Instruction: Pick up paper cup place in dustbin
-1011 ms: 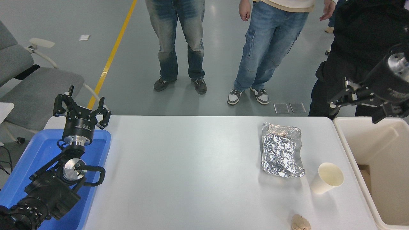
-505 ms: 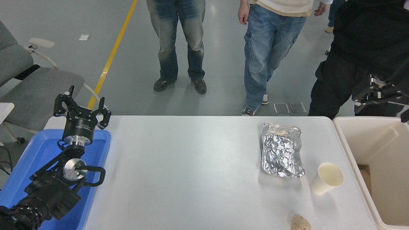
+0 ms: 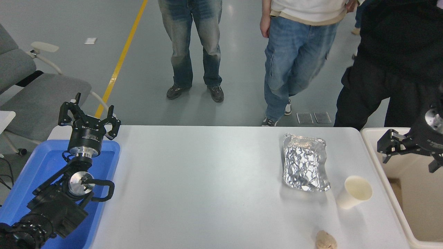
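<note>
The paper cup (image 3: 354, 192), plain cream-white, stands upright on the white table (image 3: 207, 186) near its right edge. Right beside the table is the dustbin (image 3: 399, 211), a deep beige bin with a thick rim. My right gripper (image 3: 383, 152) hangs open and empty over the bin's far left corner, up and to the right of the cup and well apart from it. My left gripper (image 3: 89, 112) is parked open above the blue tray (image 3: 45, 159) at the lower left.
A crumpled silver foil packet (image 3: 304, 162) lies just left of and beyond the cup. A small tan lump (image 3: 325, 240) sits at the table's front edge. People (image 3: 297, 58) stand along the far side. A grey chair (image 3: 31, 93) stands at the left.
My right gripper has dropped from high at the upper right down to the bin's far left corner, closer to the cup. A person in jeans has stepped sideways. The left arm stayed put.
</note>
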`<action>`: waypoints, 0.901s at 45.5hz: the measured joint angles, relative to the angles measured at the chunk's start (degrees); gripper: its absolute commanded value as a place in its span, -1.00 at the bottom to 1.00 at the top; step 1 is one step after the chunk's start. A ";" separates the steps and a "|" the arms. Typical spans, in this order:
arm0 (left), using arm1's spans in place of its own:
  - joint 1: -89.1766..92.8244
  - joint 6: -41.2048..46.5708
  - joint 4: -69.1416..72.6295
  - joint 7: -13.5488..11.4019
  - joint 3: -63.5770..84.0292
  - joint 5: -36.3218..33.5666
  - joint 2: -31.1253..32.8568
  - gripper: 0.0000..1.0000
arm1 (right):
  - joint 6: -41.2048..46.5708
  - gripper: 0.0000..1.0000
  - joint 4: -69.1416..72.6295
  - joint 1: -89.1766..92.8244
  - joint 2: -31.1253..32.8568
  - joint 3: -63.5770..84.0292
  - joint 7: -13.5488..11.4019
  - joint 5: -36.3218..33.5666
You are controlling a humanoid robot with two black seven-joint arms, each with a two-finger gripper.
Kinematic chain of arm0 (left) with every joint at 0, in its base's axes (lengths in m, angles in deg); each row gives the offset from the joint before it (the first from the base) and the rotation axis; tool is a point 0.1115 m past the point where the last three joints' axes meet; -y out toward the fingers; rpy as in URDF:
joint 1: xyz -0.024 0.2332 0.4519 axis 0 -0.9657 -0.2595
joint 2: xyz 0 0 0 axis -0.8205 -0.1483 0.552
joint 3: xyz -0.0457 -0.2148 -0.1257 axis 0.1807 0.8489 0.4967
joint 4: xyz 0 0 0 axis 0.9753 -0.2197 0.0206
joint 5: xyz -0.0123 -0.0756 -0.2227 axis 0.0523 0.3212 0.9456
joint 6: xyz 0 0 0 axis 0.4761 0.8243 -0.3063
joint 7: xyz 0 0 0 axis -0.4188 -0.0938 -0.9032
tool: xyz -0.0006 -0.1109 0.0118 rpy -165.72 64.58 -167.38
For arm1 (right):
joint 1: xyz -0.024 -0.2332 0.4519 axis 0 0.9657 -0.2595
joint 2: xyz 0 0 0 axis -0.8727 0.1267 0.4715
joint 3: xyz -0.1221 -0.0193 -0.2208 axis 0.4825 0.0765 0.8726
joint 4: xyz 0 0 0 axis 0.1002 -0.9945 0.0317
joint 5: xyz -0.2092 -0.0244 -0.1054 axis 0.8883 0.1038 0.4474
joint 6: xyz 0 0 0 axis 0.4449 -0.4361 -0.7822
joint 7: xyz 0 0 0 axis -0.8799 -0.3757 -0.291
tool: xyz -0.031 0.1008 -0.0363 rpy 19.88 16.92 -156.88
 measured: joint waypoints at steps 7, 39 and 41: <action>0.00 0.00 0.00 0.00 0.01 -0.02 0.00 0.98 | -5.51 0.96 -2.75 7.39 -0.06 -3.71 0.02 0.39; 0.00 0.00 -0.01 0.00 0.02 0.00 -0.01 0.98 | -11.05 0.23 -9.48 20.24 -0.54 -14.06 -0.02 0.58; 0.00 0.00 -0.01 0.00 0.01 -0.01 -0.01 0.98 | -11.15 -0.11 -9.65 20.50 -0.58 -14.28 -0.02 0.54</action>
